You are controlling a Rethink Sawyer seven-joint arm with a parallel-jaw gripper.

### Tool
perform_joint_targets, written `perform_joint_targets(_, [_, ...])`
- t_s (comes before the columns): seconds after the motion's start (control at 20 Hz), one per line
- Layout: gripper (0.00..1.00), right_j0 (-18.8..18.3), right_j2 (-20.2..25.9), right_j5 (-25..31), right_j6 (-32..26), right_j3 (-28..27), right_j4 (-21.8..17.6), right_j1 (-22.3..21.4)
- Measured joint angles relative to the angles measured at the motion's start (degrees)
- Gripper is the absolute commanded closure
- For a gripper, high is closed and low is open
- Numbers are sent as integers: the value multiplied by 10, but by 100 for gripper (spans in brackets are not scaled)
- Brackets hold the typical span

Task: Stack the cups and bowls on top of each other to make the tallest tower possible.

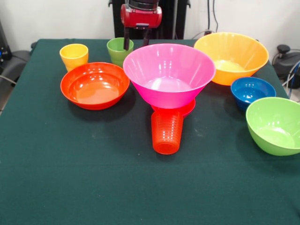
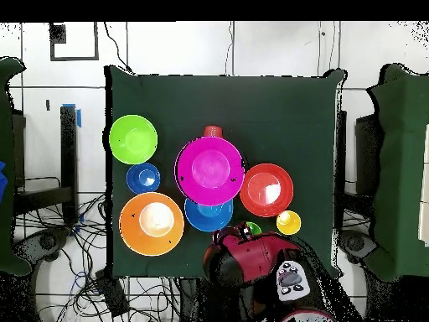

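The large pink bowl (image 1: 168,72) stands upright mid-table on a small magenta bowl, of which only the rim (image 1: 174,110) shows. The ribbed orange-red cup (image 1: 167,132) lies on its side in front of it, base toward the camera. My gripper (image 1: 136,43) hangs at the far edge, open and empty, one finger at the light green cup (image 1: 119,50). The yellow cup (image 1: 74,55) and the red-orange bowl (image 1: 95,85) are at the left. The yellow-orange bowl (image 1: 232,56), small dark blue bowl (image 1: 253,91) and lime green bowl (image 1: 274,124) are at the right. The medium blue bowl (image 2: 208,215) shows only from overhead.
The green cloth table (image 1: 93,178) has open room along its near side. From overhead, my arm (image 2: 255,260) covers the table edge by the green cup (image 2: 252,228). Cables and dark equipment (image 1: 286,58) sit off the right edge.
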Motion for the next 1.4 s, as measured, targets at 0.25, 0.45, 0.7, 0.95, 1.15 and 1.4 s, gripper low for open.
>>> perform_joint_targets(0.25, [0, 11, -9, 0, 0, 0, 0, 0])
perform_joint_targets(0.45, [0, 20, -23, 0, 0, 0, 0, 0])
perform_joint_targets(0.7, [0, 21, -31, 0, 0, 0, 0, 0])
perform_joint_targets(0.95, [0, 21, -36, 0, 0, 0, 0, 3])
perform_joint_targets(1.15, [0, 22, -42, 0, 0, 0, 0, 16])
perform_joint_targets(1.4, [0, 31, -54, -9, 0, 0, 0, 32])
